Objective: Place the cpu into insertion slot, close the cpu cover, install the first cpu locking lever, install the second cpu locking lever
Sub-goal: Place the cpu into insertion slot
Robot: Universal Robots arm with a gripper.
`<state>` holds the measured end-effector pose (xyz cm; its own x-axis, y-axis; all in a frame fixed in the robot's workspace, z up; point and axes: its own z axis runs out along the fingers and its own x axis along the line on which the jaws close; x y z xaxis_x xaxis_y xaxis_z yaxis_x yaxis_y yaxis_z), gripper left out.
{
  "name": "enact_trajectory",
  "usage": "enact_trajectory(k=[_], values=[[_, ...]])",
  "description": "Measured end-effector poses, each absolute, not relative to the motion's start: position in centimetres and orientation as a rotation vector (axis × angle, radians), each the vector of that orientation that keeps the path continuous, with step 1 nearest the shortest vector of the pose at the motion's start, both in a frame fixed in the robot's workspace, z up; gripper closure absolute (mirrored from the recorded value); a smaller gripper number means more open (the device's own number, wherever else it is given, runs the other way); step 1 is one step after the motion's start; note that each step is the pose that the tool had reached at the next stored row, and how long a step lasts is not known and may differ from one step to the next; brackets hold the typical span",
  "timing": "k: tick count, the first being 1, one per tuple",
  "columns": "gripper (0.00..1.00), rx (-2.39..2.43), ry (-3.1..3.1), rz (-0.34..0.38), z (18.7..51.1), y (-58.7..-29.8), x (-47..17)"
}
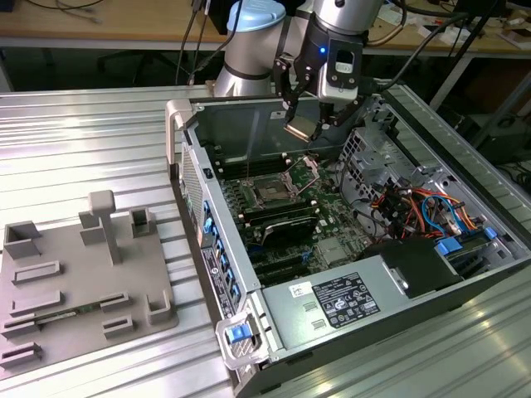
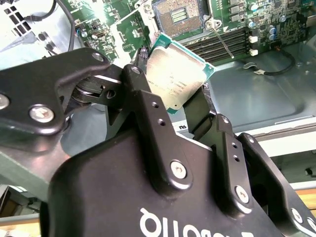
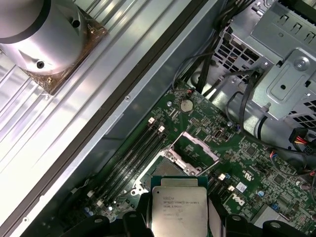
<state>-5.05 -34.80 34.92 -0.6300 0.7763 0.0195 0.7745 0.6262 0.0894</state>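
My gripper is shut on the cpu, a small flat square chip that hangs tilted above the open computer case. In both wrist views its silver-grey top sits between the two black fingers. The insertion slot lies open on the green board, below the chip and toward the exterior view's left. In the first wrist view the cpu covers part of the slot. The cpu cover stands raised at the slot's far edge, and its frame shows beyond the chip. A thin lever sticks up beside the slot.
Long black memory slots flank the socket. A metal drive cage and coloured cables fill the case toward the exterior view's right, with a power supply in front. A grey fixture tray lies outside the case.
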Motion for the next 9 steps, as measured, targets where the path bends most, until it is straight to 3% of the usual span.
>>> enact_trajectory(k=[9], values=[[0.45, 1.472, 2.742, 0.134, 34.58, -34.80, -5.06]])
